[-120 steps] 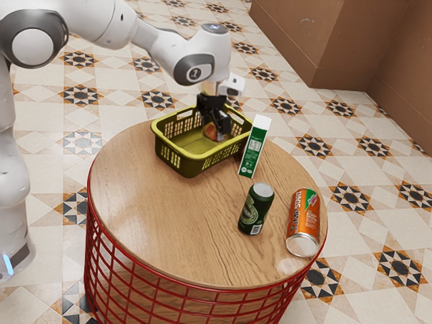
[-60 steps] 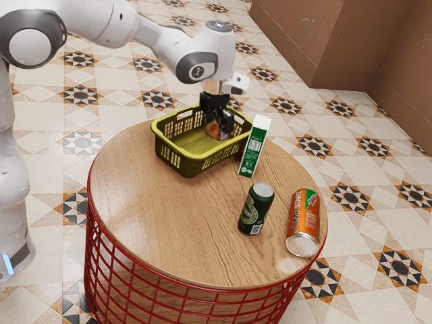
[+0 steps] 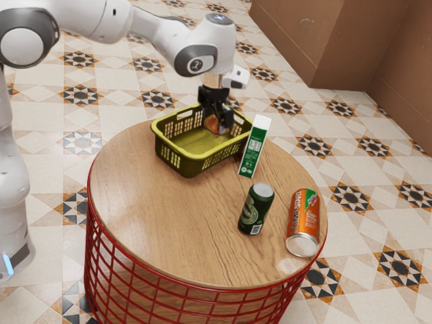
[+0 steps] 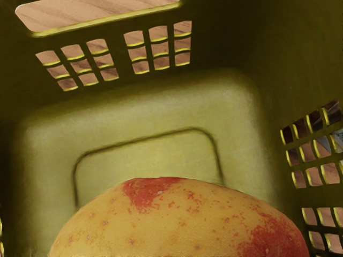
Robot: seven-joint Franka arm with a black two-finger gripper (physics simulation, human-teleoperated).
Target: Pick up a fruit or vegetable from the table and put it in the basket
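Gripper (image 3: 220, 124) clamped on red-yellow fruit/veg (image 4: 182, 222), w/in olive-green basket (image 3: 192, 165); green-&-white carton (image 3: 254, 147) beside basket, beer can (image 3: 256, 210) nearby on rd. wooden tabletop (image 3: 162, 223).

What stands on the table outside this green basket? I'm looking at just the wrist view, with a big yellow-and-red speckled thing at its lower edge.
Observer: A green drink can stands upright on the wooden tabletop.
Visitor: Neat! And is anything right next to the basket?
Observer: Yes, a tall green-and-white carton, beside it on the exterior view's right.
Visitor: And where is the grabbing part, compared with my speckled thing?
Observer: The black gripper is right at it, reaching down into the basket.
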